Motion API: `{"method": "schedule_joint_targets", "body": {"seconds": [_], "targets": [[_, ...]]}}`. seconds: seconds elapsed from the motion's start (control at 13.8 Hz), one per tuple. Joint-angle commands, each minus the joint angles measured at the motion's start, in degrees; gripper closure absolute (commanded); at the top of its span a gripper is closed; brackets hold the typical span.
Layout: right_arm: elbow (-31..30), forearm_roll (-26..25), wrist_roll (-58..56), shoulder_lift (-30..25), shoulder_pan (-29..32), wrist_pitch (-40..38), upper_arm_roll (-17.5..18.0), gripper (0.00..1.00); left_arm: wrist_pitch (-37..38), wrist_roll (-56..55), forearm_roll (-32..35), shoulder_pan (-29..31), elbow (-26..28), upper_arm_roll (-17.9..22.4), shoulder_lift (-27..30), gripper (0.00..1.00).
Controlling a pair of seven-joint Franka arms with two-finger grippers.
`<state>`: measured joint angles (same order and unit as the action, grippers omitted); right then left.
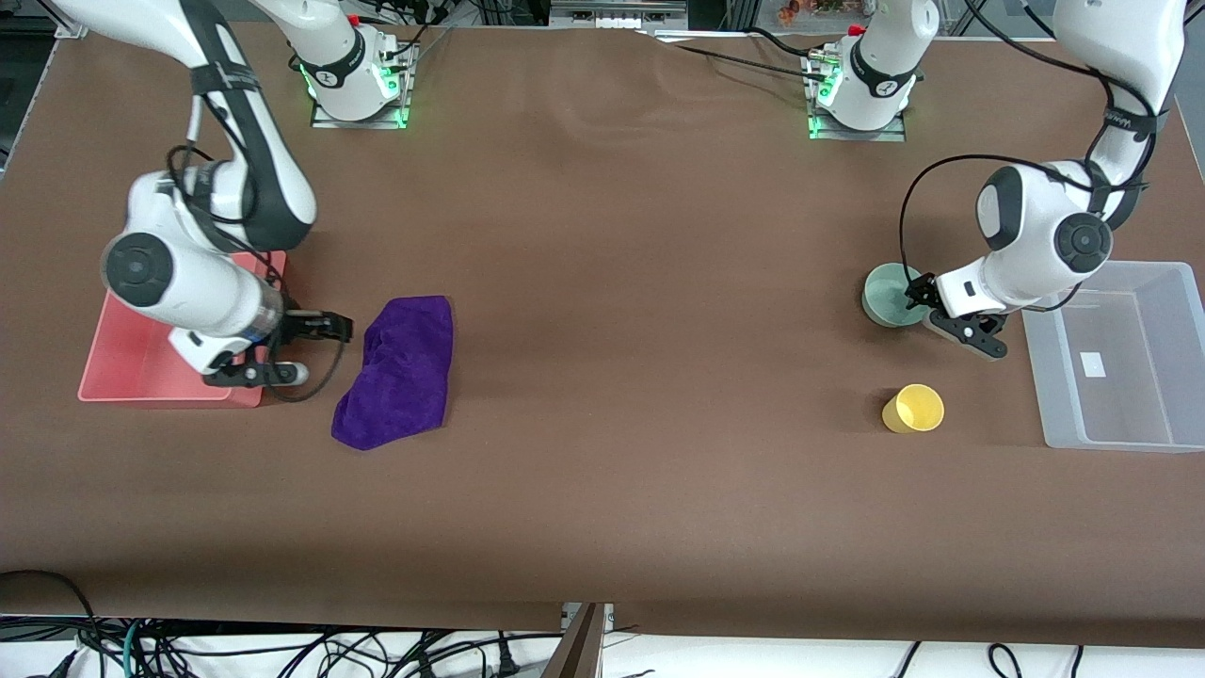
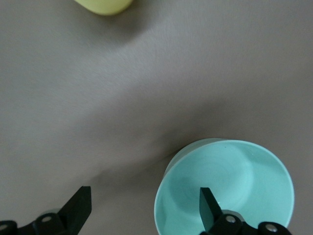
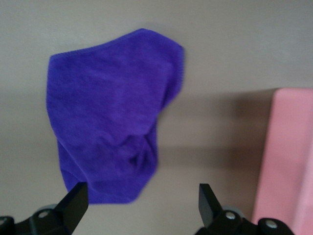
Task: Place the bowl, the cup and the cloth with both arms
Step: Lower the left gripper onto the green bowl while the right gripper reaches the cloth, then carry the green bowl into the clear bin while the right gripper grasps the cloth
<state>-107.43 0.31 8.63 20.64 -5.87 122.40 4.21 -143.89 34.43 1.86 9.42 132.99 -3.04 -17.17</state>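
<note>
Both pincers hang spread and empty, so the job looks to be at its opening reach, nothing placed yet. On the brown table (image 1: 602,282), the largest container is the clear plastic bin (image 1: 1158,278) at the left arm's end; it holds nothing I can make out but a small white label on its floor. At the right arm's end the pink tray (image 1: 122,367) also shows nothing in it.

Next in size, the cloth (image 1: 400,372) lies crumpled just beside the tray, and the right pincer (image 1: 311,350), fingers apart, hovers over the gap between them; I'd guess it must shift over the fabric and drop to pinch a fold.

The left pincer (image 1: 953,317) is open too, one finger (image 2: 211,208) over the bowl (image 1: 890,294), straddling its rim; closing on that rim seems the next call. Nearer the front camera, the cup (image 1: 913,409) stands apart, untouched.
</note>
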Motion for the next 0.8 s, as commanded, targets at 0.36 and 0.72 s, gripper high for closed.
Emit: {"method": "schedule_joint_targets", "body": {"seconds": [0.36, 0.72], "targets": [[-0.1, -0.4, 5.3, 9.6, -6.8, 10.1, 0.4, 0.0, -2.8, 1.3, 0.9, 0.1, 1.6, -0.8, -0.8, 1.0], [-0.2, -0.4, 5.4, 12.9, -7.7, 13.6, 0.5, 0.0, 10.9, 5.7, 0.8, 0.2, -3.2, -0.8, 7.0, 1.0]]}}
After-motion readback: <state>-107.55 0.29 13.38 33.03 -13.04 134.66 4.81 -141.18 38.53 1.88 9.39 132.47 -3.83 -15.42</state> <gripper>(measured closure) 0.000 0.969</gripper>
